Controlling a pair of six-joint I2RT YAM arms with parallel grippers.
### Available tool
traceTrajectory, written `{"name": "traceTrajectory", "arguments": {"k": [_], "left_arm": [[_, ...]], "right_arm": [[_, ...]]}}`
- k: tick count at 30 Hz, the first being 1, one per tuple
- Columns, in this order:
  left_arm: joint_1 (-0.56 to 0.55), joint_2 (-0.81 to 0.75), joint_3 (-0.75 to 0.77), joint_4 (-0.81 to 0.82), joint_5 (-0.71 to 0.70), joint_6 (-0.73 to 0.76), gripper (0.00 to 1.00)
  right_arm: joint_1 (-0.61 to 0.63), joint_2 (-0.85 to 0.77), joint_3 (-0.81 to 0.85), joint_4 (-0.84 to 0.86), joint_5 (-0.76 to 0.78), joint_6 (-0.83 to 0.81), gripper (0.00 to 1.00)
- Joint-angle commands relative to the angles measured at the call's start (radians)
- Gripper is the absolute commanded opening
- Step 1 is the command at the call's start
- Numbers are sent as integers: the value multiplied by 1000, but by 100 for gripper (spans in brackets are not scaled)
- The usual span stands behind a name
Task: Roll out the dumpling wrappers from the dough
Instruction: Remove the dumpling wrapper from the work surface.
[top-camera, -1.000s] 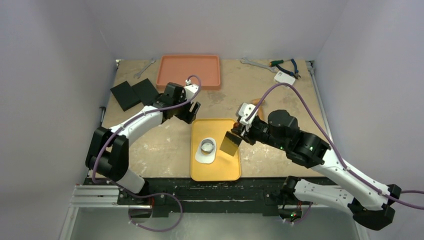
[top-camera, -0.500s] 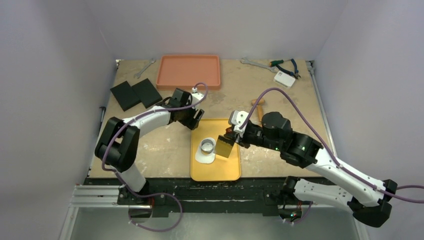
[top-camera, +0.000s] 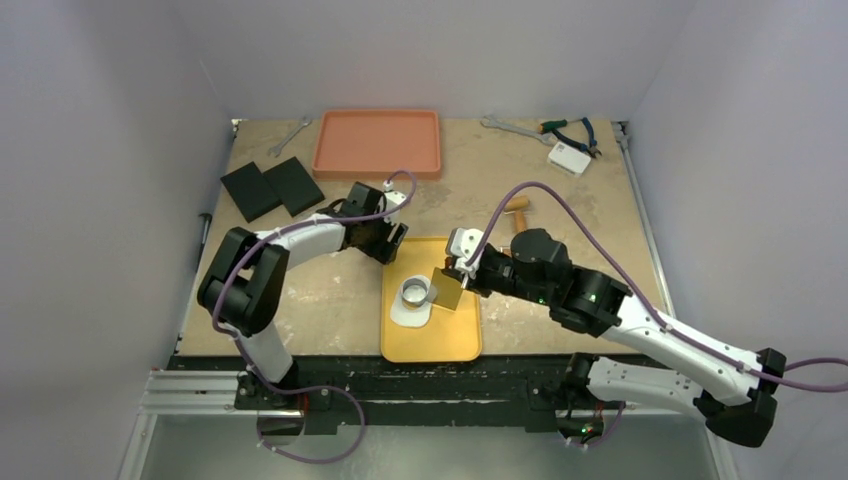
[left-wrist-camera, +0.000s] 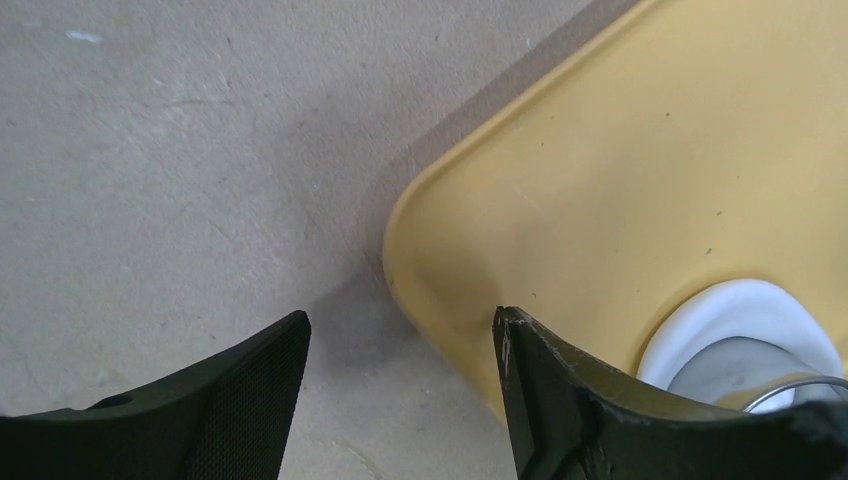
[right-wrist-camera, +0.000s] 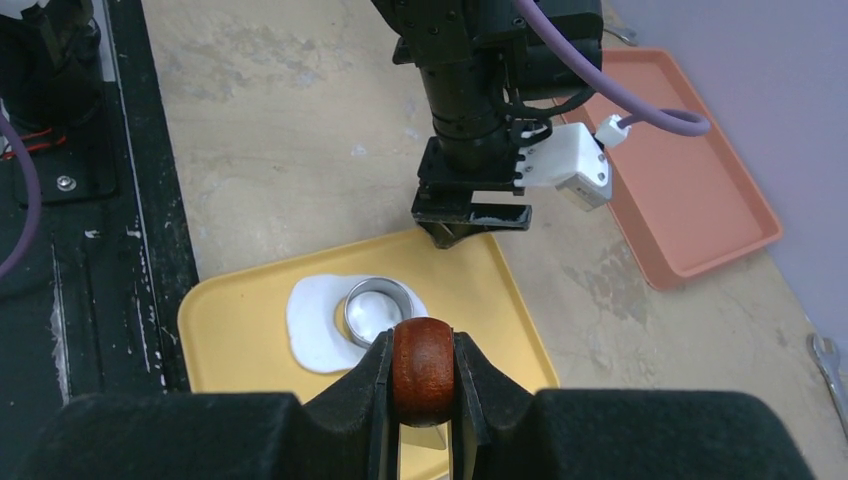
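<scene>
right gripper (right-wrist-camera: 422, 372) clamps the round wooden handle of a scraper (top-camera: 449, 290); the blade is tilted, just beside the ring cutter (top-camera: 416, 292). white dough (right-wrist-camera: 312, 335) lies flat in the left half of the yellow tray (right-wrist-camera: 232, 320), and the ring cutter stands on it. left gripper (left-wrist-camera: 400, 325): jaws wide, holding nothing, above the tray's far left corner. orange tray (top-camera: 377, 143) sits well apart at the far edge of the table (top-camera: 300, 290).

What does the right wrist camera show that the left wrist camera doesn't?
Only the right wrist view: the right tool shut on a wooden handle, the whole left tool, the orange tray. Only the left wrist view: the left tool's open fingers close up, the yellow tray corner between them. Both: that yellow tray, the white dough sheet, the metal ring cutter, the table.
</scene>
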Motion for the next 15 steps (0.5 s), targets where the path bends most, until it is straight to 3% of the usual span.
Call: {"name": "traceTrajectory", "arguments": {"k": [1,11,15], "left_arm": [[-1,3,-40,48,1,-99,67],[-1,-42,-112,62,-32,-244,63],[10,-31,-134,63,-40,-271,56]], "right_arm": [[54,5,3,119,69,-38,0],[335,110,-26,146,343,-141,0],[386,155,-36,153,361,-165,0]]}}
